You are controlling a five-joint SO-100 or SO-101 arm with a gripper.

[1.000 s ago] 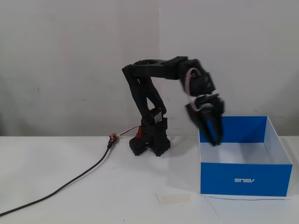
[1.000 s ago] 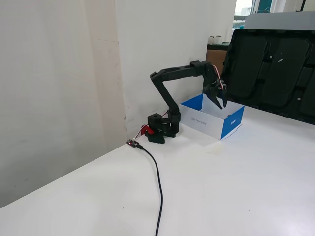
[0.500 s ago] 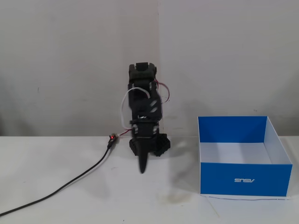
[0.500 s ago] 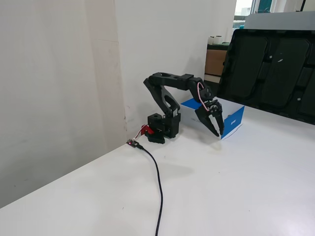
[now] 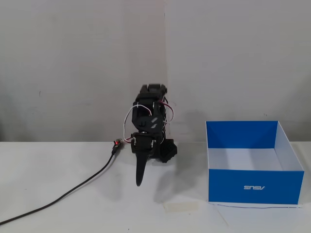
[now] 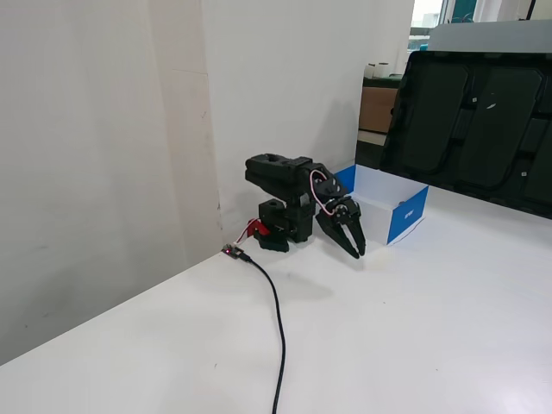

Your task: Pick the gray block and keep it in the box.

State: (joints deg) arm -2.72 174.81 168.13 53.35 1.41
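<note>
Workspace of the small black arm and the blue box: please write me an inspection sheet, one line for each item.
Surface: white table, bare except one pale tape-like patch near the front.
Job's things: bright blue open-top cardboard box, white inside, upright on the table, right of the arm in a fixed view; as far as its inside shows, empty. Gray block: nothing seen in either fixed view.
Clutter: nothing seen.
Grippers: black two-finger gripper pointing down near the table, holding nothing; jaws closed.
Cables: black cable running across the table from the arm's base; thin white and red wires on the arm.
Surroundings: plain white wall; dark panels behind the table.
</note>
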